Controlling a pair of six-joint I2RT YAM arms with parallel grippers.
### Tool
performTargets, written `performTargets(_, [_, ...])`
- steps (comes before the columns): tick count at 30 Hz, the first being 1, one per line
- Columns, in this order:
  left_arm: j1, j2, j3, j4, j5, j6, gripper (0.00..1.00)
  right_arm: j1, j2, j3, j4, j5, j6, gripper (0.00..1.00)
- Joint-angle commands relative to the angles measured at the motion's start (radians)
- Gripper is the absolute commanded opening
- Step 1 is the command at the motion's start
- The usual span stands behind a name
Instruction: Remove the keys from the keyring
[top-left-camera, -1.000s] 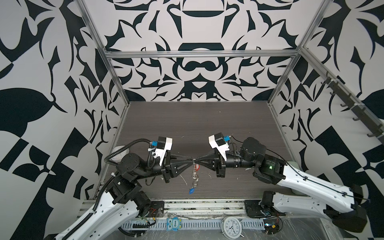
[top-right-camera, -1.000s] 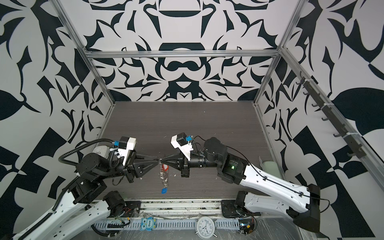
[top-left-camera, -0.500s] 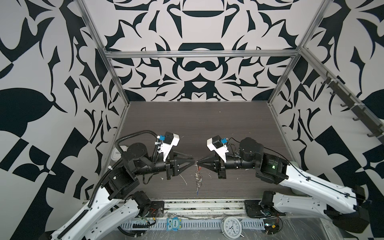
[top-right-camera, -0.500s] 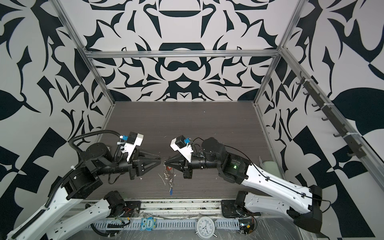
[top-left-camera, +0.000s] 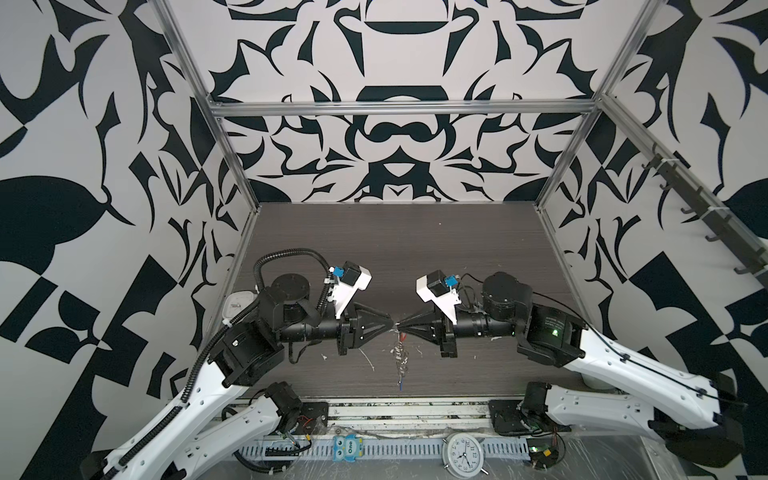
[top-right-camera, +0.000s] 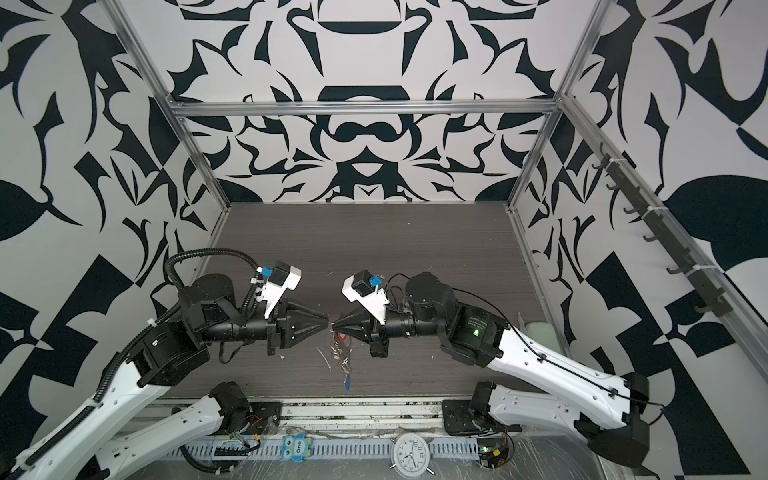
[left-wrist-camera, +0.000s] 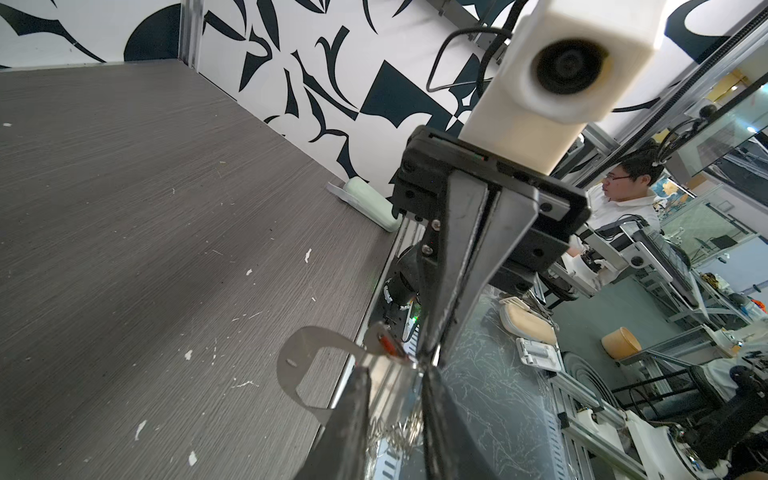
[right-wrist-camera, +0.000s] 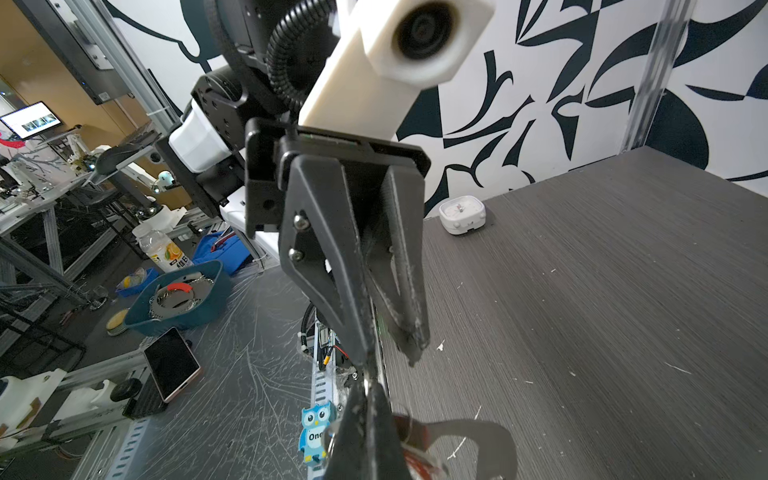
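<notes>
**Two tools nose to nose over the keyring**

Both arms reached in from the sides. The left tool (top-left-camera: 391, 326) and right tool (top-left-camera: 403, 331) met tip to tip above the front part of the dark wood-grain surface (top-left-camera: 374, 249), and it looked the same in both top views.

The right tool was clenched tight on the metal end of the keyring (left-wrist-camera: 297, 361). Its grey strap (right-wrist-camera: 482, 432) curled out to one side of the pinch in both wrist views.

The keys (top-left-camera: 401, 356) trailed from that tip in a silvery bunch toward the front edge. The blue tag (top-left-camera: 400, 383) sat at the far end of the bunch, and the red-orange tag (left-wrist-camera: 390, 344) was tucked right up by the tips.

The left tool's fingers (right-wrist-camera: 328, 249) stood a bit apart. The keyring's silver end showed between them in the left wrist view, but honestly I couldn't tell if they were biting on it or just framing it.

A small white clock (right-wrist-camera: 461, 214) sat at the surface's left edge, well apart from all this.
</notes>
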Motion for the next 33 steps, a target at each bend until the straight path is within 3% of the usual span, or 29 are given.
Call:
performTargets(1, [-0.004,-0.002,0.03,-0.029,0.031,0.023,0.24,0.002,-0.01,0.051,0.046,-0.011,-0.012,0.0])
performTargets(14, [-0.018,0.003,0.028,-0.018,0.065,0.024,0.23,0.002,0.0,0.054,0.054,0.024,-0.014,0.0])
performTargets(21, [-0.027,0.012,0.028,-0.018,0.065,0.027,0.08,0.002,0.011,0.061,0.066,0.021,-0.009,0.0])
performTargets(33, [-0.041,0.014,0.017,0.006,0.062,0.026,0.12,0.002,0.043,0.07,0.08,0.024,0.006,0.0])
